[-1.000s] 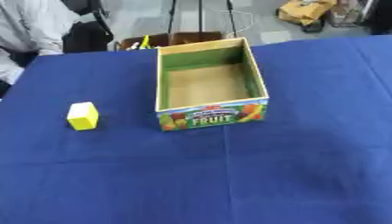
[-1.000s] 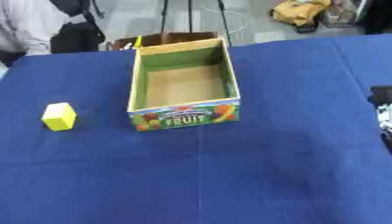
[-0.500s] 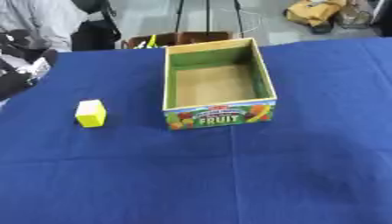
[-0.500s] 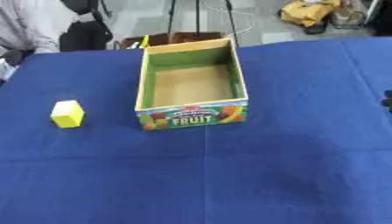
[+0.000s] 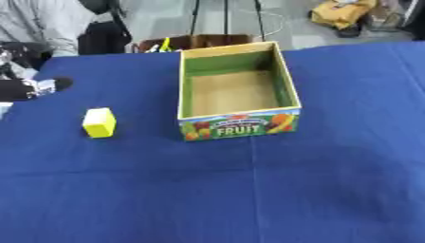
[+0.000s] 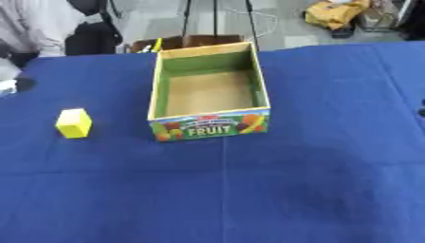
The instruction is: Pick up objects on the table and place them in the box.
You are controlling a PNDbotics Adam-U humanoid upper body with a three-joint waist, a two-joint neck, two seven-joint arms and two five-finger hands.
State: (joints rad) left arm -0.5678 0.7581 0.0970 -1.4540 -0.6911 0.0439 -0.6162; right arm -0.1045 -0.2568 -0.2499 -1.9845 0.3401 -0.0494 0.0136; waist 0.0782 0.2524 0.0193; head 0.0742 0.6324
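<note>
The left hand point(image 5: 29, 88) shows only at the far left edge of the left eye view, above the blue cloth. It is dark with some silver parts, and it touches nothing and holds nothing that I can see. Whether its fingers are straight or curled, I cannot tell, because only a small dark part is visible. At the right edge of the right eye view there is a small dark shape that may be the right hand point(image 6: 421, 112); its state also cannot be told.

The table point(image 5: 332, 190) is covered with a blue cloth. On it, at the left, lies 1 yellow block point(image 5: 99, 122), standing free on the cloth, near the left hand but apart from it. To the right of the block, well apart, stands the box point(image 5: 239, 126), open at the top, with green inner walls, a brown floor and a fruit picture with the word FRUIT on its near side. Nothing lies inside the box.
</note>
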